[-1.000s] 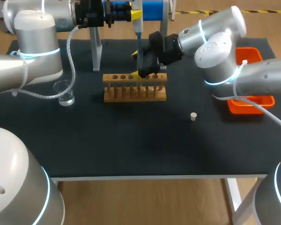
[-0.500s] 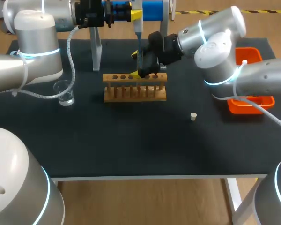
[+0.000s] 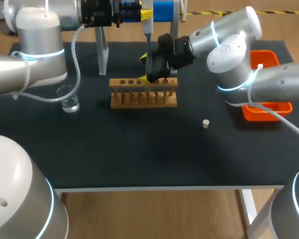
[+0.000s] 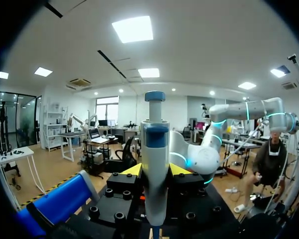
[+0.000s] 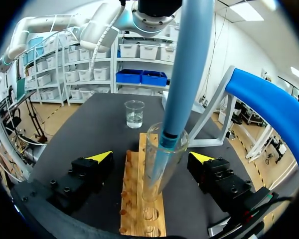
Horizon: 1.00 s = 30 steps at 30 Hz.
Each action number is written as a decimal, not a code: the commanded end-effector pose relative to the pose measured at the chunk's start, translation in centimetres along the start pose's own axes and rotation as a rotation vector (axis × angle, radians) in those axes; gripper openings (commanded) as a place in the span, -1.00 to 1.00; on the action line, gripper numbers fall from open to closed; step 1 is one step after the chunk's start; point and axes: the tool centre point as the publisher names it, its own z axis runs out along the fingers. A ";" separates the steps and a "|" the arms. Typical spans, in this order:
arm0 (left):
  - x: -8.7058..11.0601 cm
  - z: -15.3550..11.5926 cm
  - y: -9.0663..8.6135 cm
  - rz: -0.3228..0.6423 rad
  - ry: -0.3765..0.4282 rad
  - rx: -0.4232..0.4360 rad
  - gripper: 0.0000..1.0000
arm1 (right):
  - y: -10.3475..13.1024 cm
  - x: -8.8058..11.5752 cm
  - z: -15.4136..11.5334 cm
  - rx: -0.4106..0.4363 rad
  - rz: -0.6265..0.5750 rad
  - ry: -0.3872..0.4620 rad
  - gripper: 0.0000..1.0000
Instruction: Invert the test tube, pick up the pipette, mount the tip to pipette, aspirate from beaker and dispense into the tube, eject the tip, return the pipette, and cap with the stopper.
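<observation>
A clear test tube (image 5: 157,169) stands upright in the wooden rack (image 5: 139,199), also seen from the head view as the rack (image 3: 143,93). My right gripper (image 5: 150,157) is open, its yellow tips either side of the tube without touching it; from above, the right gripper (image 3: 149,69) hangs over the rack's back row. My left gripper (image 4: 155,172) is shut on the blue-and-white pipette (image 4: 154,159). The pipette (image 3: 147,45) hangs vertically, and the pipette shaft (image 5: 189,64) ends with its tip inside the tube's mouth. The beaker (image 3: 69,98) holds clear liquid left of the rack. A small stopper (image 3: 206,123) lies to the right.
An orange tray (image 3: 284,107) sits at the table's right edge, partly behind my right arm. The pipette stand (image 3: 102,50), with a blue pad on top, rises behind the rack. Dark table surface (image 3: 139,149) stretches in front of the rack.
My left arm's elbow has shifted very slightly. The pipette, the tube and my right gripper hold their places.
</observation>
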 end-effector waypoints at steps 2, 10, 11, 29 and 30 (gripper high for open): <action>0.1 0.0 -0.4 0.001 -0.003 -0.005 -1.00 | 0.0 -0.1 -0.1 0.002 0.000 0.004 1.00; 0.2 0.1 -1.1 0.017 -0.008 -0.011 -1.00 | 0.0 -0.1 -0.1 0.002 0.000 0.004 1.00; 0.2 0.1 -1.1 0.018 -0.009 -0.011 -1.00 | 0.0 -0.1 -0.1 0.002 0.000 0.004 1.00; 0.5 0.3 -2.3 0.026 -0.020 -0.028 -1.00 | 0.0 -0.1 -0.1 0.002 0.000 0.004 1.00; 0.5 0.3 -2.4 0.025 -0.020 -0.029 -1.00 | 0.0 -0.1 -0.1 0.002 0.000 0.004 1.00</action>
